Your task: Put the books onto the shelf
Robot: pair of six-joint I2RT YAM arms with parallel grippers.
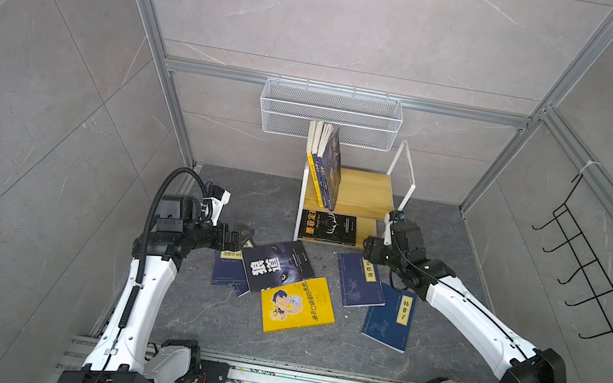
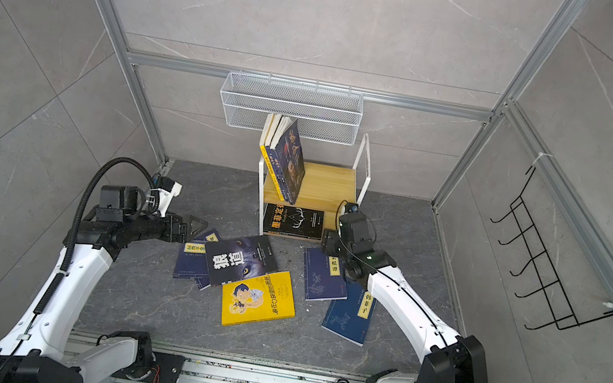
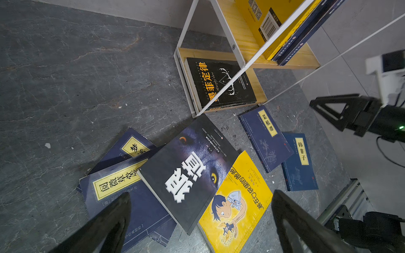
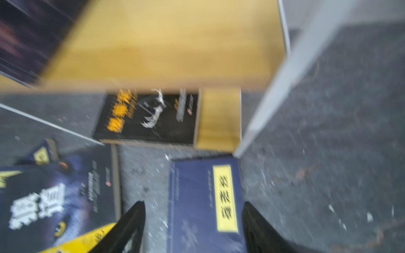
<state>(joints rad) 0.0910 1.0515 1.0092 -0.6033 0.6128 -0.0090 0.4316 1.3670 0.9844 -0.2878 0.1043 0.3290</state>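
In both top views you are between books. The shelf (image 1: 364, 187) stands at centre with upright books (image 1: 328, 166) leaning at the left end of its upper board and a black book (image 1: 328, 228) lying flat on the lower one. The rest lie loose on the floor (image 1: 261, 202) below centre. Your right gripper (image 1: 369, 247) hangs right of centre over the top corner of a navy book (image 1: 359, 281) just in front of the shelf. Your left gripper (image 1: 244, 232) hangs left of centre at the edge of the heap topped by the wolf-cover book (image 1: 277, 265). Fingertip height above the covers cannot be judged from up here. In the left wrist view the fingers (image 3: 105, 227) at the bottom edge stand wide apart with nothing between them, above the wolf-cover book and the yellow cartoon book (image 3: 236, 206); the underlying books (image 3: 122, 181) are half covered. The right wrist view is blurred, yet it shows the jaws parted and empty, straddling the navy book (image 4: 197, 208) at lower centre; whether the pads touch it is unclear. I judge the next move to be picking up that thin, flat paperback, so you will need to work a finger under an edge, then carry it to the free right part of the upper board.
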